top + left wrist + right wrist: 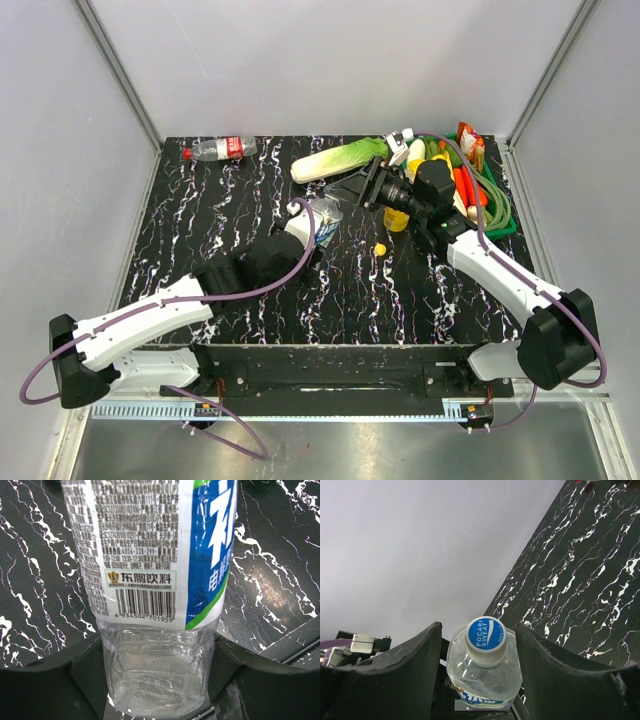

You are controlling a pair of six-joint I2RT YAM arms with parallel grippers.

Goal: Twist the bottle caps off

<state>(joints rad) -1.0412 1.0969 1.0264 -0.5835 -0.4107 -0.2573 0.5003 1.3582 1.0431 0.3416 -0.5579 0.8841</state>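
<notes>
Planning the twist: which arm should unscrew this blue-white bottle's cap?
Right. The right tool, open, straddles the cap; the left tool clamps the bottle lower down, steadying it.

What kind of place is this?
Probably a robot lab: two robot arms bolted to a black marbled table, plain grey walls around it, the left end effector holding a bottle.
</notes>
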